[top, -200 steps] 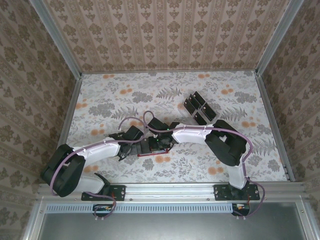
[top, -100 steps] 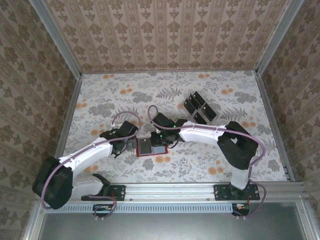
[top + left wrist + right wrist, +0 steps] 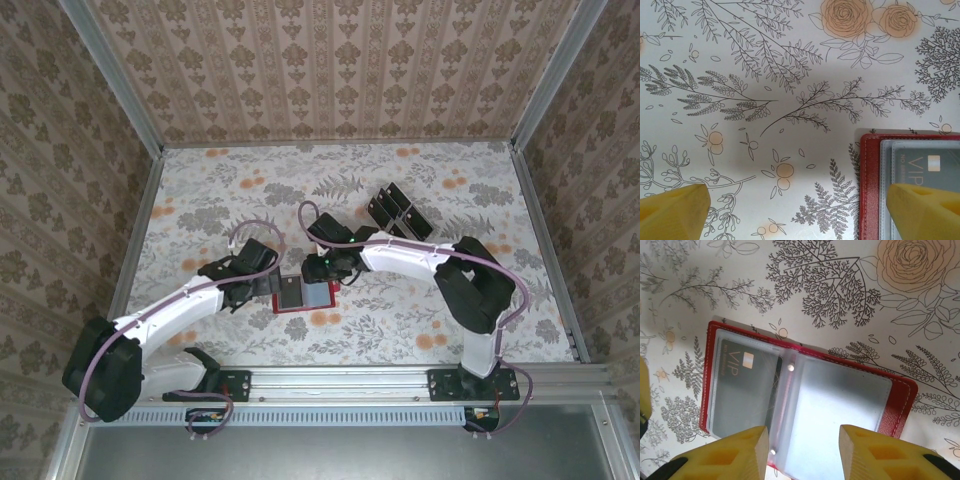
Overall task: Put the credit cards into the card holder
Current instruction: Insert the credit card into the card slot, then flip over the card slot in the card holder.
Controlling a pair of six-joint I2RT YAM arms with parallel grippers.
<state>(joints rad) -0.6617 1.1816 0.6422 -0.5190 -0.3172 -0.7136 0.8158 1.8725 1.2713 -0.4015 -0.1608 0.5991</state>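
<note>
The card holder [image 3: 318, 297] is a red wallet lying open and flat on the flowered table. One black credit card [image 3: 742, 385] marked VIP sits inside its left clear sleeve, and the right sleeve [image 3: 840, 410] looks empty. My right gripper [image 3: 802, 452] hovers open over the wallet's middle with nothing between its fingers. My left gripper [image 3: 800, 215] is wide open at the wallet's left edge [image 3: 871, 190], one fingertip [image 3: 925, 210] over the sleeved card [image 3: 925, 165]. Several more black credit cards [image 3: 400, 212] stand grouped at the back right.
Patterned walls with metal frame posts close in the table on three sides. The right arm's elbow [image 3: 480, 285] bulks to the right of the wallet. Bare flowered tabletop [image 3: 200, 190] stretches to the left and behind the wallet.
My right gripper has opened and drawn back off the wallet, which now lies uncovered with a card in its sleeve. The left arm has stretched out and risen slightly.
</note>
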